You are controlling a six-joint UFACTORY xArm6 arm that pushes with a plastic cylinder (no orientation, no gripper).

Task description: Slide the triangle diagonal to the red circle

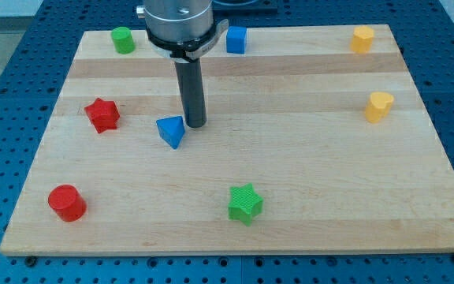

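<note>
The blue triangle (171, 131) lies left of the middle of the wooden board (306, 166), pointing toward the view's bottom. The rod's lower end, my tip (195, 125), stands just beside the triangle's upper right corner, touching it or very nearly so; the exact contact cannot be made out. The rod (191, 93) is straight and dark, rising to a metal mount at the view's top; it carries nothing and has no jaws to open or close.

The red circle (67, 203), a short cylinder, sits in the lower left of the frame, well apart from the triangle and diagonally below it to the left. A red star (102, 114) lies to the left of the triangle, near the board's left edge.

Farther out, a green star (245, 203) rests at lower centre. Along the top edge stand a green cylinder (122, 39) at upper left and a blue cube (236, 39) just right of the mount. A yellow block (362, 38) sits at upper right, with a yellow heart-like block (379, 106) below it.
</note>
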